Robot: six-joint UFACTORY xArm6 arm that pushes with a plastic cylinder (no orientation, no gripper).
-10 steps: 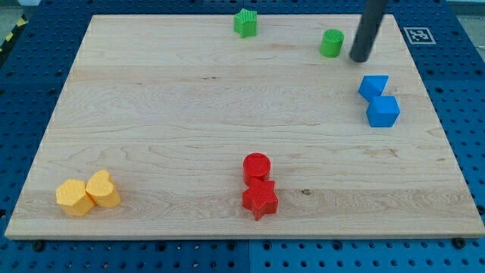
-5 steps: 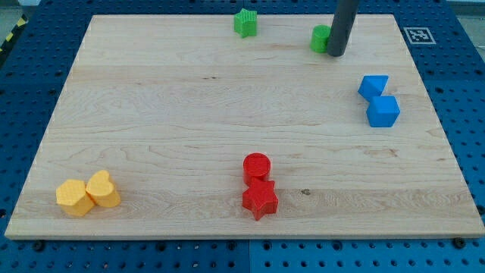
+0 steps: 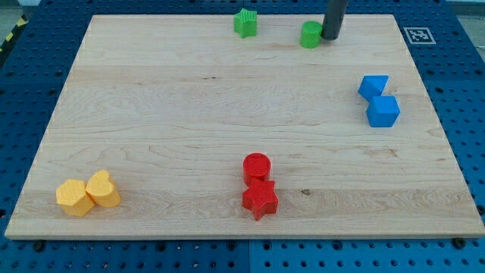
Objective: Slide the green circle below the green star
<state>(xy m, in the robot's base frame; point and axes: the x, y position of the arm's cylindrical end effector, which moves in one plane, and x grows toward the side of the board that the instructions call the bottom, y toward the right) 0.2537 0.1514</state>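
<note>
The green circle (image 3: 310, 34) sits near the board's top edge, right of centre. The green star (image 3: 245, 23) lies to its left, also at the top edge. My tip (image 3: 330, 36) is against the green circle's right side, touching it or nearly so. The dark rod rises from there out of the view's top.
Two blue blocks (image 3: 379, 101) sit together at the right edge. A red circle (image 3: 257, 167) and a red star (image 3: 260, 199) sit together at the bottom centre. Two yellow blocks (image 3: 88, 192) sit at the bottom left. The wooden board (image 3: 189, 106) lies on a blue pegboard.
My tip has moved left and toward the view's top, from right of the green circle to against it. The green circle has slid left and slightly up, toward the green star.
</note>
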